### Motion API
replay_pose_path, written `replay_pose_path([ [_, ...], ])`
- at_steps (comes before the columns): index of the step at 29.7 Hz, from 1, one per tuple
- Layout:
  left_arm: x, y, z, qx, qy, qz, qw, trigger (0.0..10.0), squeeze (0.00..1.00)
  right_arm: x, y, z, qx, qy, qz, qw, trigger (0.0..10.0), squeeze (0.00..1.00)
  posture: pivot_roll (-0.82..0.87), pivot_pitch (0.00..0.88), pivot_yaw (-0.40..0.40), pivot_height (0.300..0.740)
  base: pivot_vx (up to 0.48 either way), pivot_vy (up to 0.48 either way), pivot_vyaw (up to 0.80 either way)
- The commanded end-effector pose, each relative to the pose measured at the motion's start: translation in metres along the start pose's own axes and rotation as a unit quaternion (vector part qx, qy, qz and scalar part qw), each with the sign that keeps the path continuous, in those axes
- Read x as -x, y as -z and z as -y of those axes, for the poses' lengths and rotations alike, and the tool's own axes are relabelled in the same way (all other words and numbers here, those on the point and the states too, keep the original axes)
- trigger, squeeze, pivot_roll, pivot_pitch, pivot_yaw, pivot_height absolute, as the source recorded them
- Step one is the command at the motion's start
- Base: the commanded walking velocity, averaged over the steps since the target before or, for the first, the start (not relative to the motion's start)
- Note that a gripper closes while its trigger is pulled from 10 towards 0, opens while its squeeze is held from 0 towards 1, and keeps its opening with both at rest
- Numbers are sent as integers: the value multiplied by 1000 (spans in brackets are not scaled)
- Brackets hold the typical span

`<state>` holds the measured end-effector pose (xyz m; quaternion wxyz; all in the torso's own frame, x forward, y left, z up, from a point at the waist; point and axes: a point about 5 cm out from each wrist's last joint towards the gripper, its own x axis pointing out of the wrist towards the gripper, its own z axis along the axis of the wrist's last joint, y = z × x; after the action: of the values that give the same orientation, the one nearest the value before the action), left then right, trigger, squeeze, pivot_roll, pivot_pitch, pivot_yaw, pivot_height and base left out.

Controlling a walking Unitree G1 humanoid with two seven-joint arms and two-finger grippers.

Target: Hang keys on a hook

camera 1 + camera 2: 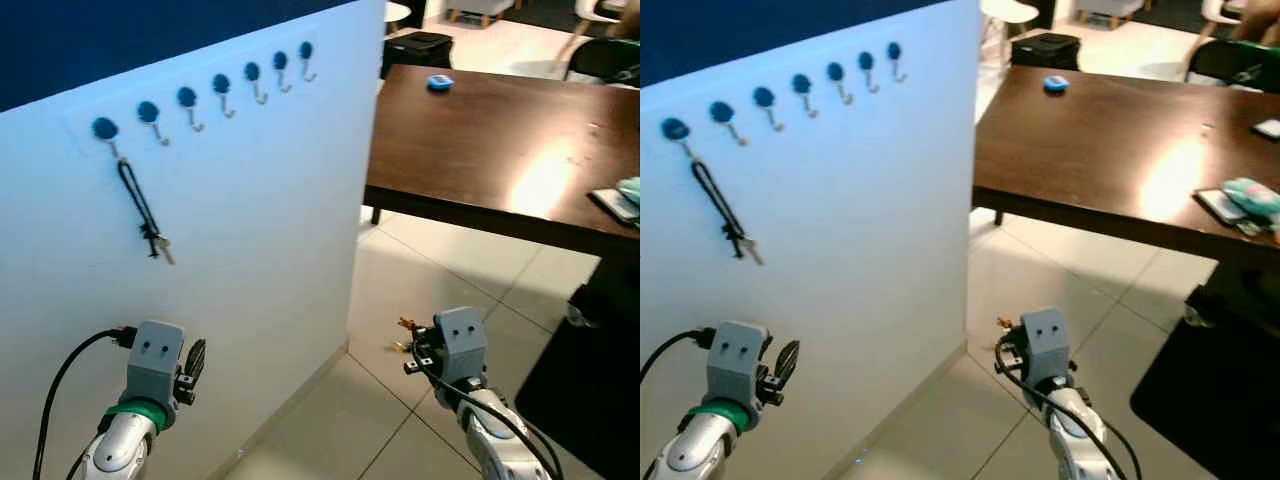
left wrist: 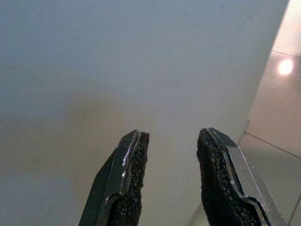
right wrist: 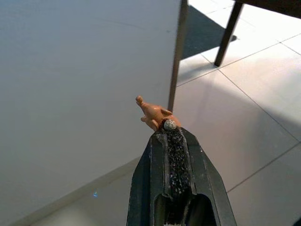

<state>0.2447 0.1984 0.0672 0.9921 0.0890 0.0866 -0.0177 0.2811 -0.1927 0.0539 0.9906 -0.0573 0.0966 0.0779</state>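
A row of several blue-knobbed hooks (image 1: 221, 86) runs along a white wall panel (image 1: 260, 230). From the leftmost hook (image 1: 104, 129) hangs a black lanyard with keys (image 1: 156, 241). My right gripper (image 3: 169, 128) is low, to the right of the panel's edge, shut on a small orange key charm (image 3: 153, 113) with a metal bit at its fingertips; the charm (image 1: 404, 324) pokes toward the panel. Whatever hangs behind the fingers is hidden. My left gripper (image 2: 171, 137) is open and holds nothing, close to the panel's lower part (image 1: 194, 362).
A dark wooden table (image 1: 500, 140) stands to the right of the panel, with a blue object (image 1: 439, 82) at its far side and a phone and teal item (image 1: 622, 198) at its right edge. A black mat (image 1: 590, 390) lies on the tiled floor (image 1: 420, 270).
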Motion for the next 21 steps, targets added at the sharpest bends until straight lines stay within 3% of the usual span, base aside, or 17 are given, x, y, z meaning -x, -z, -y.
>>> replay_pose_path([
  [1, 3, 7, -4, -6, -6, -12, 1000, 10000, 0, 2, 6, 0, 3, 2, -9, 1000, 10000, 0, -116, 0, 105, 740, 0, 0, 800],
  [21, 4, 7, -5, -7, -11, -12, 1000, 10000, 0, 6, 12, 4, 4, 7, -14, 1000, 10000, 0, -113, 0, 107, 740, 0, 0, 792],
])
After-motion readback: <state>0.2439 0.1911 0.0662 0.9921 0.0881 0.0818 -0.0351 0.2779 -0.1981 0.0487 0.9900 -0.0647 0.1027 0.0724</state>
